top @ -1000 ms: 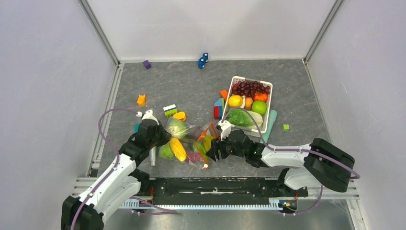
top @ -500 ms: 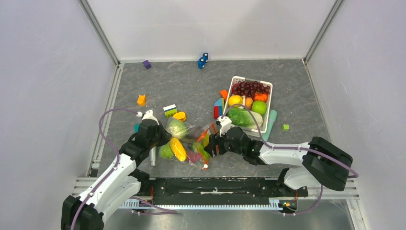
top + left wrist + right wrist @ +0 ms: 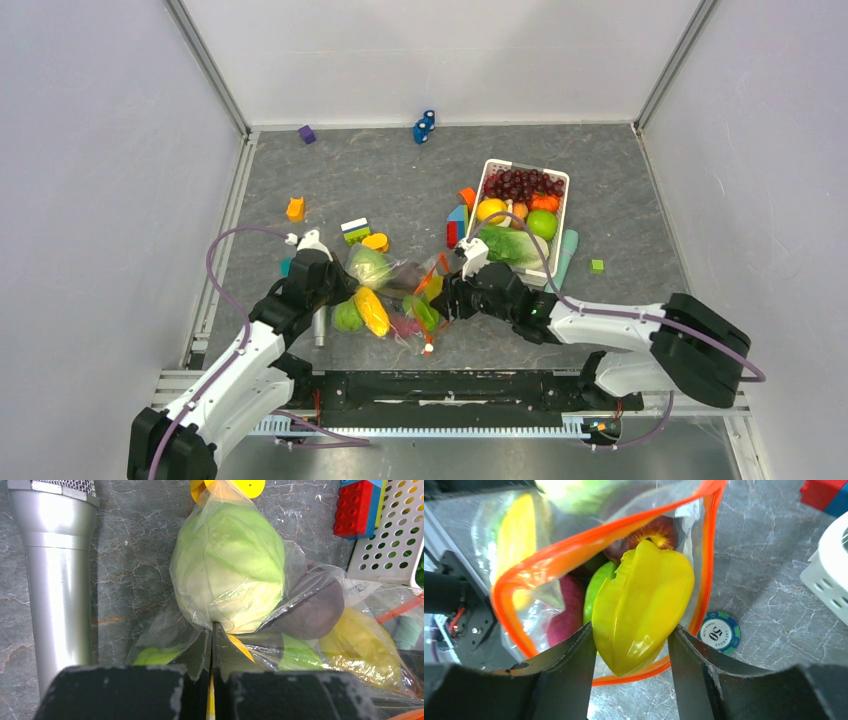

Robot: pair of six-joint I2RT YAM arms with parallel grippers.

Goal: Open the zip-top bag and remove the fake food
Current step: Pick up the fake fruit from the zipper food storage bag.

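Note:
The zip-top bag (image 3: 398, 297) lies near the front, its orange zipper mouth (image 3: 589, 540) open toward my right gripper. Inside are a pale green cabbage (image 3: 230, 570), a corn cob (image 3: 371, 311), a round green fruit (image 3: 347, 316), a dark eggplant (image 3: 315, 610) and a magenta sweet potato (image 3: 566, 615). My left gripper (image 3: 212, 630) is shut on the bag's plastic just below the cabbage; it also shows in the top view (image 3: 335, 285). My right gripper (image 3: 630, 630) is closing on a yellow starfruit (image 3: 641, 600) at the bag's mouth, seen in the top view too (image 3: 442, 297).
A silver microphone (image 3: 55, 580) lies left of the bag. A white basket (image 3: 563, 200) of produce stands at the right rear, with red and blue blocks (image 3: 455, 228) beside it. A poker chip (image 3: 721, 632) lies by the bag's mouth. Loose blocks (image 3: 295, 208) are scattered farther back.
My right gripper has shifted slightly back with the yellow starfruit, and its elbow has swung right. The left arm has not moved.

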